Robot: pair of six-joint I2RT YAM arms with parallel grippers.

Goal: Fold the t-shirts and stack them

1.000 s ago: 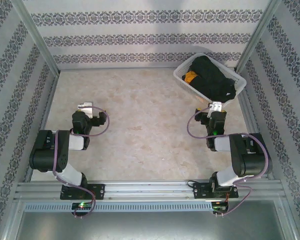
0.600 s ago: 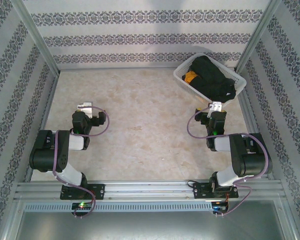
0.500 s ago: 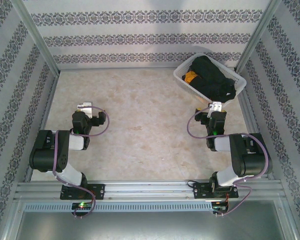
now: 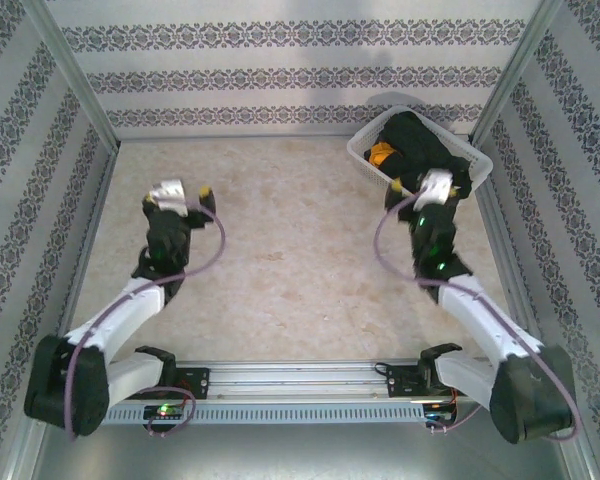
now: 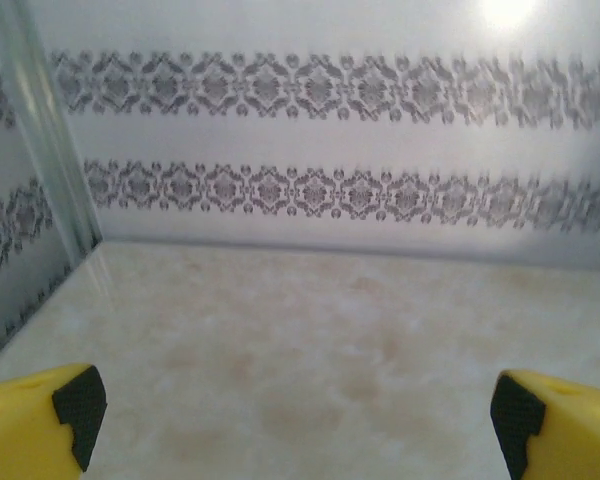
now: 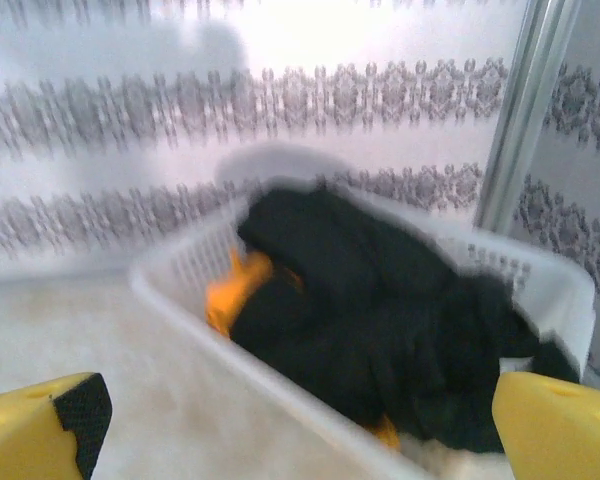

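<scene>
the t-shirts (image 4: 420,145) lie bunched in the white basket (image 4: 368,165) at the far right of the counter (image 4: 300,260). the right jaws are wide open, holding nothing, right at the basket's near edge, shirts just ahead. the left jaws, open and empty too, are far off.

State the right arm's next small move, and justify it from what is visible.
Probably ease the right gripper forward over the basket rim and down onto the black t-shirt: its jaws stand open and empty just short of it, and the shirts, an orange one among them, lie heaped inside, none folded yet.
</scene>
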